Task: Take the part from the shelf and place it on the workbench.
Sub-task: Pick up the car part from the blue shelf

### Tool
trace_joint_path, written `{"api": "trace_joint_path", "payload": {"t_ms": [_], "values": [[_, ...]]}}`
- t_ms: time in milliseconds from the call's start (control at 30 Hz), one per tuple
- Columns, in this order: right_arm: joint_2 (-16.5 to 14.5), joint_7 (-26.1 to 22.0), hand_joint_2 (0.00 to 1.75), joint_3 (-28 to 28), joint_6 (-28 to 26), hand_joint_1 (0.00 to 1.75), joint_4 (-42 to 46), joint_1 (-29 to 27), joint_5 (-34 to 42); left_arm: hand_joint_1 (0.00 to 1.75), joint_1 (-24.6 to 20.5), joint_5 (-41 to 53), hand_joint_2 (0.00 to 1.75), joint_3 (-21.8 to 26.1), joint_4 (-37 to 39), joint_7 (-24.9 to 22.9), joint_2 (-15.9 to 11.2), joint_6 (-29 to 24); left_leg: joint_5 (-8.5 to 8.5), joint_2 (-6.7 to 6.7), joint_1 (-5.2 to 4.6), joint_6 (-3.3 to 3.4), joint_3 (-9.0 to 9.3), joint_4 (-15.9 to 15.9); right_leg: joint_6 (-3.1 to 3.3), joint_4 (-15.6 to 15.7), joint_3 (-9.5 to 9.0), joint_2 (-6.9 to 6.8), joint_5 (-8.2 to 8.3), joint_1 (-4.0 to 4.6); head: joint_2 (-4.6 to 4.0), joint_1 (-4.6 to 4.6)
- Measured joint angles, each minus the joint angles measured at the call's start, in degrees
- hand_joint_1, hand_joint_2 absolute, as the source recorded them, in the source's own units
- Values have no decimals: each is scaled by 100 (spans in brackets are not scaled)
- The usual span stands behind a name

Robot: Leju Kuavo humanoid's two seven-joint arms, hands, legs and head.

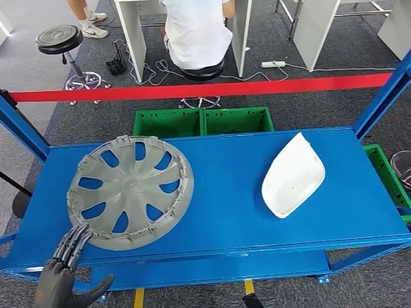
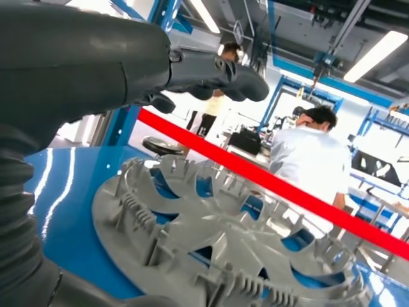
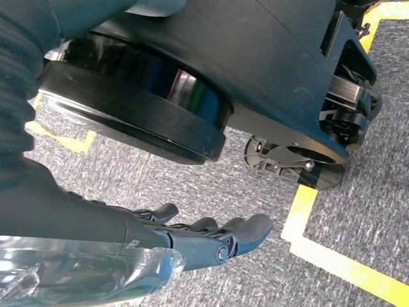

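A grey wheel cover (image 1: 130,192) lies flat on the left half of the blue shelf top (image 1: 228,192). A white moulded shell (image 1: 293,174) rests on the right half. My left hand (image 1: 65,269) comes up at the shelf's near left corner with its fingers spread. Its fingertips (image 1: 79,234) reach the wheel cover's near rim; I cannot tell whether they touch it. The left wrist view has the left hand (image 2: 96,64) stretched above the wheel cover (image 2: 217,243), holding nothing. My right hand (image 3: 193,240) hangs over the carpet, fingers straight and empty.
Blue uprights (image 1: 388,86) frame the shelf's back corners. Green crates (image 1: 201,120) sit on the floor behind it, and another green crate (image 1: 385,173) stands at the right. A red barrier tape (image 1: 203,88) runs across; beyond it a person (image 1: 196,32) sits on a stool.
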State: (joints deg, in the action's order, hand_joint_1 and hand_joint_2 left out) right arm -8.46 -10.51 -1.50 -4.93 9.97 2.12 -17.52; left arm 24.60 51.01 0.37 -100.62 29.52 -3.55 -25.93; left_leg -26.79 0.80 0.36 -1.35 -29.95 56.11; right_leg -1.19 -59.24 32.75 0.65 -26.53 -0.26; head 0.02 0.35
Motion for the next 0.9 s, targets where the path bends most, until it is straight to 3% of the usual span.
{"api": "trace_joint_path", "payload": {"t_ms": [233,433,600,900], "values": [[10,72,175,-74,298,0,4,55,-198,0,-622,333,175,-10,497,-547,-112,482,11,1,-1,0,-1,1,-6,0,-1,-1,10,-1,0,0],[17,97,175,-135,327,0,9,75,-267,0,-1043,366,175,-16,1019,-708,-214,812,12,-1,-1,-2,-2,2,-6,0,5,2,13,-2,0,1],[24,164,175,-196,376,0,21,124,-392,0,-1767,454,175,-99,1841,-872,-296,1245,16,2,-2,0,-5,4,-7,0,1,-5,15,-3,0,-1],[32,220,175,-272,415,0,24,168,-485,0,-2667,589,175,-330,2753,-958,-316,1424,24,4,-5,5,1,4,-5,0,-7,-7,23,-7,0,1]]}}
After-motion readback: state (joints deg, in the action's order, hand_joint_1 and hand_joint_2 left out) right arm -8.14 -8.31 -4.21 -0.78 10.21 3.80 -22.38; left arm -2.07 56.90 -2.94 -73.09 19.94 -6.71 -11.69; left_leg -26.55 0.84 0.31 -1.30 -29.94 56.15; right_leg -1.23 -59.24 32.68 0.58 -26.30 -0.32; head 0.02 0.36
